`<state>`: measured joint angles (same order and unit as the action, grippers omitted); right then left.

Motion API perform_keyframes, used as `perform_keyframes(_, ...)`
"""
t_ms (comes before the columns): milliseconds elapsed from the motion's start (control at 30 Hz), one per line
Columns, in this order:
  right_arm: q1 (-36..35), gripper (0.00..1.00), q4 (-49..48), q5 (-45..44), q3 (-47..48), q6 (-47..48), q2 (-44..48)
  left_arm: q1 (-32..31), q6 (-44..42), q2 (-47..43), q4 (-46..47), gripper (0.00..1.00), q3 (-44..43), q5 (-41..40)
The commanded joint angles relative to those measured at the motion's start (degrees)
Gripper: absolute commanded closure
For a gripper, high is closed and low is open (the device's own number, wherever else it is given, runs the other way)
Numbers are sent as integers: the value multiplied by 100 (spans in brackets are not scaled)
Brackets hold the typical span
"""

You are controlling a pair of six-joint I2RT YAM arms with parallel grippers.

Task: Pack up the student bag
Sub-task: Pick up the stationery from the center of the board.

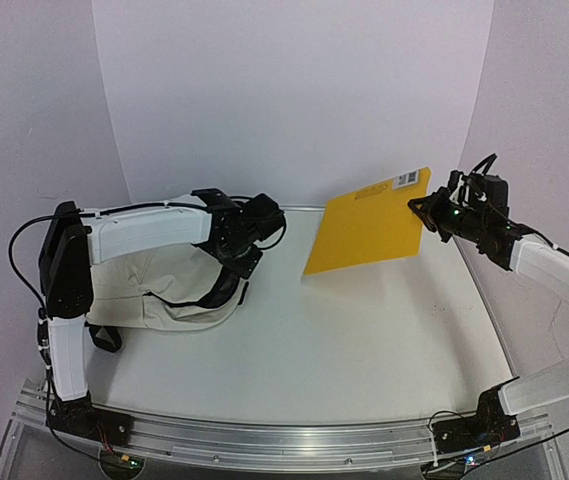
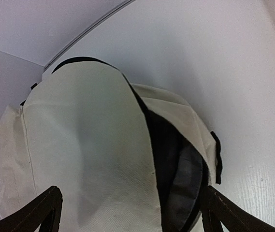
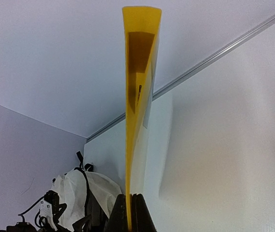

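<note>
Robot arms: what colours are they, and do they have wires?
The left arm and right arm have white shells with black joints and bases. Thin black cables loop along them. The fingers are black.

student bag point(image 1: 154, 300): in the top view the left arm point(image 1: 154, 228) covers its upper part and mouth; the lower cream part shows.
bag interior point(image 2: 168, 159): dark gap under the cream flap; can't tell the contents.
bag, left wrist view: cut by the bottom edge.
left jaws: only two dark fingers point(image 2: 45, 210) show, at the bottom corners; the rest is out of frame.
right jaws: cut by the bottom edge of the right wrist view.
yellow folder point(image 3: 138, 96): nearly edge-on in the right wrist view, broad face visible in the top view.
label point(image 1: 405, 181): print too small to read.
folder low corner: touching the desk point(image 1: 344, 340) or above it, can't tell.
right arm point(image 1: 554, 275): cut by the right edge of the top view.
</note>
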<state>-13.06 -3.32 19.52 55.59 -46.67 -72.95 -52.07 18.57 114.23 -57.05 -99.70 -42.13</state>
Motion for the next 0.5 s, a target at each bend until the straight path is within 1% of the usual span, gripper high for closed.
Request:
perform_keyframes(0, -20, 100, -424, -38, 73, -58, 150, -23, 217, 169, -501, 0, -62, -775)
perform_keyframes(133, -21, 100, -424, 12, 105, -60, 158, -22, 207, 280, -615, 0, 9, -995)
perform_keyframes(167, -18, 100, -424, 20, 104, -66, 168, -25, 216, 273, -637, 3, 12, -1035)
perform_keyframes(200, -17, 100, -424, 31, 101, -73, 183, -25, 220, 245, -637, 8, 20, -1066)
perform_keyframes(367, -16, 100, -424, 175, 109, -141, 247, -27, 13, -1, -460, 48, 98, -1217)
perform_keyframes(433, -18, 100, -419, 230, 111, -166, 283, -22, -98, -101, -390, 67, 97, -1235)
perform_keyframes(467, -19, 100, -416, 251, 106, -173, 307, -19, -150, -164, -353, 74, 109, -1225)
